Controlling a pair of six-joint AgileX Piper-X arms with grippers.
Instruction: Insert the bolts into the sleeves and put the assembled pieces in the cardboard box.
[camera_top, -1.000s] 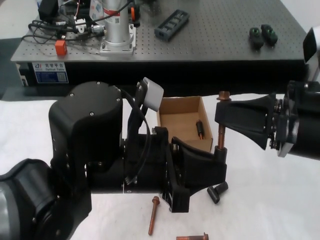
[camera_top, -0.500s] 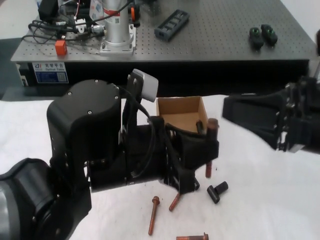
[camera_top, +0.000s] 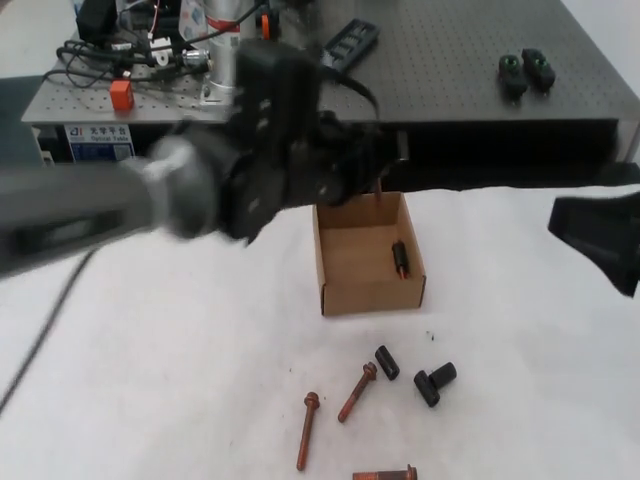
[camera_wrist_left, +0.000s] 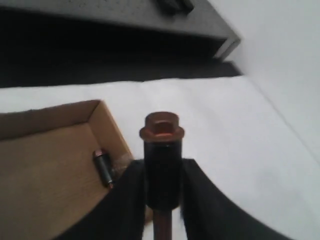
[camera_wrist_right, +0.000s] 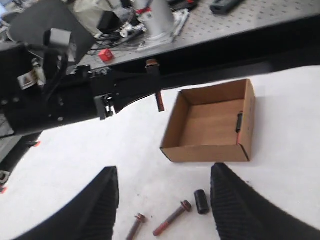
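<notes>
Your left gripper (camera_wrist_left: 162, 167) was pinching a sleeve (camera_wrist_left: 161, 195) between its two fingers. A bolt (camera_wrist_left: 161, 127) ran through that sleeve, with its head standing above the fingers and its thread hanging below them. In the high view the arm came in from the left and held the piece in the air near the far wall of the box (camera_top: 370, 295). You could not tell whether it was over the opening or just outside it.

Your right gripper (camera_wrist_right: 164, 175) had its fingers spread wide and carried nothing. It hung above the cloth (camera_top: 520, 400), off to the right of the box.

One finished piece (camera_top: 400, 258) lay inside the box, close to its right wall.

On the cloth in front of the box lay a loose sleeve (camera_top: 387, 362). A sleeve pair (camera_top: 435, 384) lay just to its right, the two touching each other. A slanted bolt (camera_top: 356, 392) lay just left of the loose sleeve. A left bolt (camera_top: 307, 430) lay farther left, and a near bolt (camera_top: 383, 474) lay at the near edge.
</notes>
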